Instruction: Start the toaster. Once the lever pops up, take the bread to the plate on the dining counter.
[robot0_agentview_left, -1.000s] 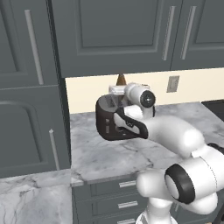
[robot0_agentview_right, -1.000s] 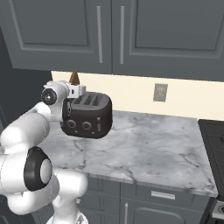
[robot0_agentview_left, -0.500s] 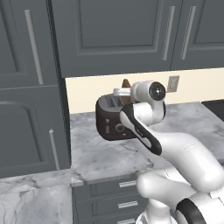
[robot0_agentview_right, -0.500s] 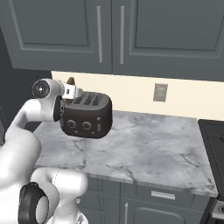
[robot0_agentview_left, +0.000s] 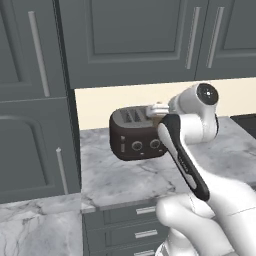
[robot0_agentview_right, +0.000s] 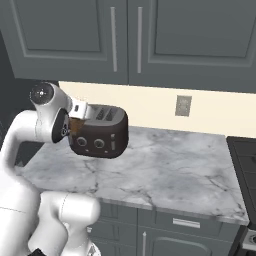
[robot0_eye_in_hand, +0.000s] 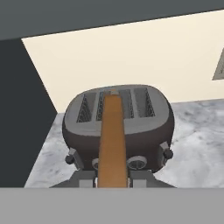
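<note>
Lifted bread (robot0_eye_in_hand: 112, 135) now clamped in tool (robot0_eye_in_hand: 113, 178) over marble worktop (robot0_agentview_right: 165, 170).

I see a shiny dark toaster (robot0_eye_in_hand: 118, 127) with a grey metal top, smooth brown bread (robot0_eye_in_hand: 112, 140), and a smooth grey marble tabletop (robot0_agentview_right: 165, 172).

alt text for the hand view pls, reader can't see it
A thin golden-brown toast slice, seen edge-on, is gripped in the shut claw at the bottom of the frame. Behind it on the grey-veined marble worktop is a boxy dark brown toaster with a silver slotted top. A cream wall lies beyond.
</note>
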